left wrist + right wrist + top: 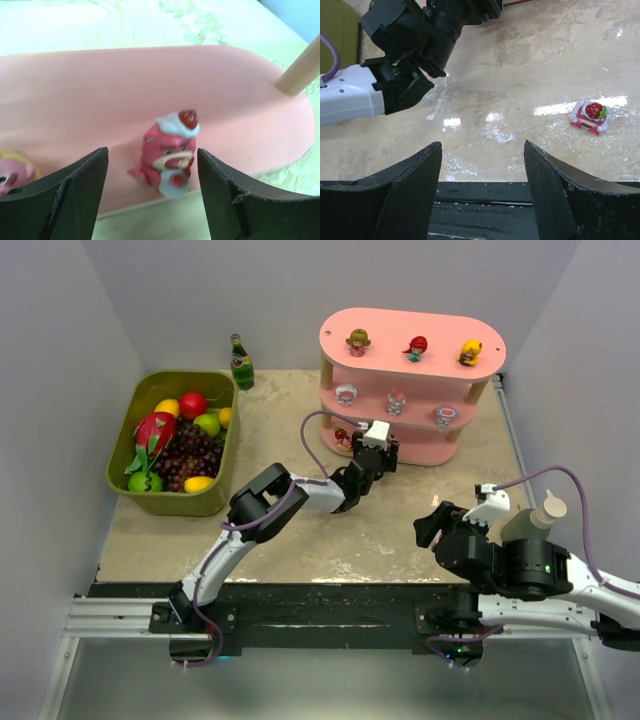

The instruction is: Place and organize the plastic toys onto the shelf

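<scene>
The pink three-tier shelf (412,325) stands at the back right. Three plastic toys stand on its top board: brown-haired (358,341), red (417,348) and yellow (470,352). Three more stand on the middle board (396,402). My left gripper (385,445) is open at the bottom board (100,100). A pink bear toy (170,152) stands there between its fingers (82,195), ungripped. Another pink toy (12,172) stands to its left. My right gripper (482,145) is open and empty over the table's near edge. A strawberry toy (590,116) lies on the table to its right.
An olive-green bin (222,455) full of toy fruits stands at the left. A green bottle (241,362) stands behind it. A wooden shelf post (300,72) rises right of the left gripper. The left arm (410,45) crosses the right wrist view's upper left.
</scene>
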You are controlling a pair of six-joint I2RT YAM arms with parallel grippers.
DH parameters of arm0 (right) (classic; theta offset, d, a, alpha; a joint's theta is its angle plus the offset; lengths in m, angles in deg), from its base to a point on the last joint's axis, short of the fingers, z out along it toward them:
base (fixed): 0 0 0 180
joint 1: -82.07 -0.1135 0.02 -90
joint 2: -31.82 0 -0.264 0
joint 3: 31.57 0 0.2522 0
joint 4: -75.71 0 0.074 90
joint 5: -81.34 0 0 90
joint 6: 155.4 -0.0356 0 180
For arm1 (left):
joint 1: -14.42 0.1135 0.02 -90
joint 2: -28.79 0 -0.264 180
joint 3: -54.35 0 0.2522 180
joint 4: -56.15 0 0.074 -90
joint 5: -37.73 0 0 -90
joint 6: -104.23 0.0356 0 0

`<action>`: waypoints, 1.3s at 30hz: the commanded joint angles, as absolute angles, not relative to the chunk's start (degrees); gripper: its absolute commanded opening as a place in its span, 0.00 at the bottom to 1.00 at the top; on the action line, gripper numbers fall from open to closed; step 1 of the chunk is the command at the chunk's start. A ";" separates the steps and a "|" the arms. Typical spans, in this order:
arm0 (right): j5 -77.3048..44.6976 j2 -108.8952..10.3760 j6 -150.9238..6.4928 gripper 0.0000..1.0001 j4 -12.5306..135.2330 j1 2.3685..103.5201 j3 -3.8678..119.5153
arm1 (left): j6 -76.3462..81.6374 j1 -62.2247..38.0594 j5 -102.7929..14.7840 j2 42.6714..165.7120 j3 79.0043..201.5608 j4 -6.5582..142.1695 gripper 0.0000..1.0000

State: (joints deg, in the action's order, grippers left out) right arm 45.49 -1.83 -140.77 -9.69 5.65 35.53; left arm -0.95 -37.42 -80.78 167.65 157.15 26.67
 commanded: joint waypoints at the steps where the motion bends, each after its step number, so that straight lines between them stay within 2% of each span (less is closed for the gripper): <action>1: 48.91 -2.81 -145.29 0.70 -12.50 5.61 36.86 | 0.16 -37.61 -81.01 161.42 154.78 20.34 0.76; 13: 48.73 -5.00 -147.22 0.72 -12.58 5.69 36.59 | 0.52 -41.47 -83.38 151.32 141.79 16.91 0.78; 21: 51.72 -14.40 -157.95 0.73 -17.86 6.13 37.65 | -5.27 -44.03 -87.68 131.20 121.40 17.69 0.79; 23: 50.50 -16.86 -153.32 0.73 -15.06 9.63 38.52 | -7.82 -44.03 -89.26 123.84 116.21 23.64 0.80; 25: 45.67 -20.38 -143.95 0.73 -7.43 17.44 38.70 | -10.38 -44.03 -90.84 116.29 112.35 28.66 0.80; 29: 42.40 -23.11 -138.27 0.72 -0.20 24.32 38.35 | -12.05 -44.03 -91.20 104.31 106.35 39.66 0.82; 32: 43.72 -24.95 -139.93 0.71 -3.95 28.36 38.97 | -13.55 -43.86 -90.32 96.39 103.63 46.52 0.83; 36: 44.78 -24.61 -143.97 0.68 -13.18 34.15 36.95 | -15.74 -43.94 -83.15 87.25 101.61 52.77 0.84; 39: 41.89 -21.71 -142.49 0.64 -9.53 35.66 33.79 | -16.10 -44.03 -78.39 80.30 98.18 51.28 0.84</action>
State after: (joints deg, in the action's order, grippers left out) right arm 42.71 -24.60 -141.93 -8.25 33.52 35.97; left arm -13.61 -44.06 -84.89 87.00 101.17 48.30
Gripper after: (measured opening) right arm 0.671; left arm 0.836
